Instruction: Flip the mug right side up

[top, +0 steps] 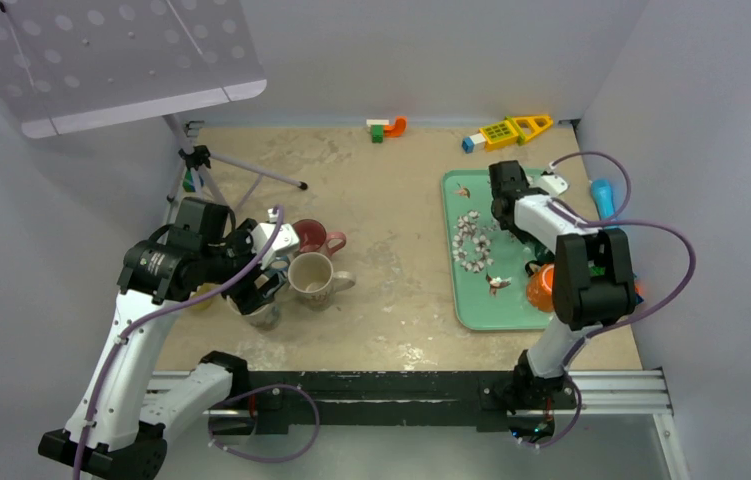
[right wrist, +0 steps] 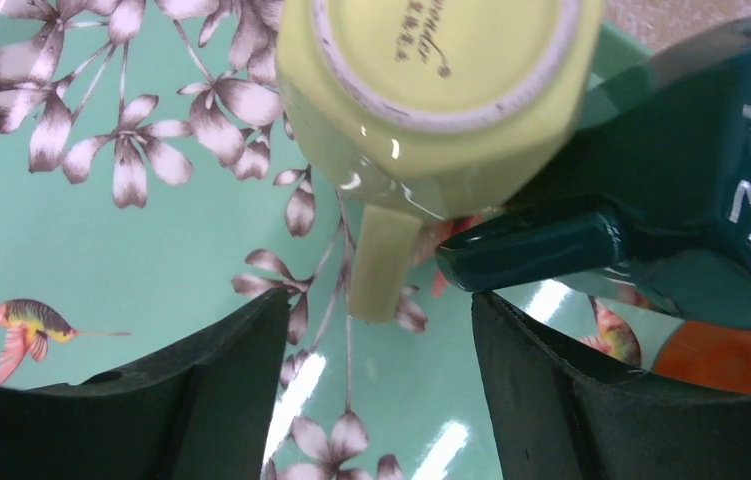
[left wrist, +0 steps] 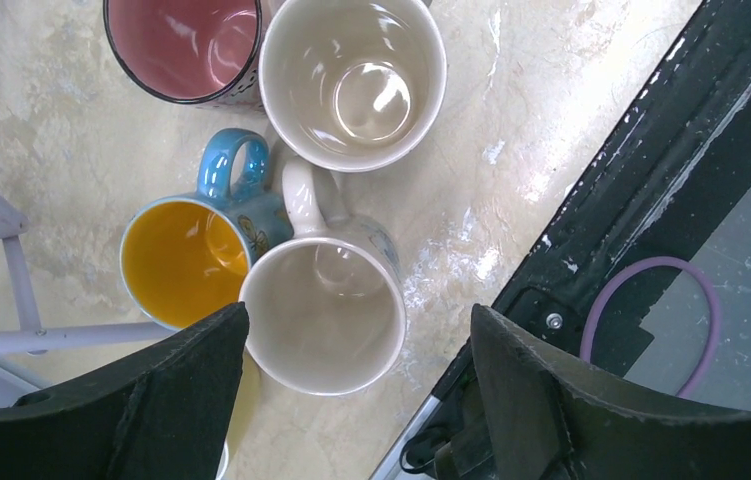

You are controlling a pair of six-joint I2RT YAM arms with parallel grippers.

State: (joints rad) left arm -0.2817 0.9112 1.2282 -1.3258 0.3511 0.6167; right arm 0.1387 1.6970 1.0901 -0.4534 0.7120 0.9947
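The pale green mug (right wrist: 431,60) stands upside down on the teal flowered tray (right wrist: 101,260), just ahead of the right hand (right wrist: 379,305). Its long axis is vertical: the mouth is down on the tray and the flat base faces up at the wrist camera. The base is unglazed cream inside a worn ring and carries a line of dark script. The walls are glossy and rounded. Its squared handle (right wrist: 383,265) points back toward the hand, and the end of the handle shows in the gap between the two fingers. The right hand is spread fairly wide, and neither finger touches the handle.

Just beside the green mug, over the finger on the right of that view, a dark teal mug (right wrist: 691,170) also sits base up. Its handle points across toward the green mug's handle and nearly meets it. Something orange (right wrist: 741,355) shows under the teal mug's near side.

The left hand (left wrist: 356,320) is well apart from the tray and is spread wide, holding nothing. Directly below its gap a small cream mug (left wrist: 321,330) stands mouth up on the marbled counter (left wrist: 511,130), with its handle pointing away from the hand. A blue mug with a yellow inside (left wrist: 181,260) touches it on one side. Ahead of both stand a larger cream mug (left wrist: 351,80) and a pink-lined mug (left wrist: 186,45), also mouth up.
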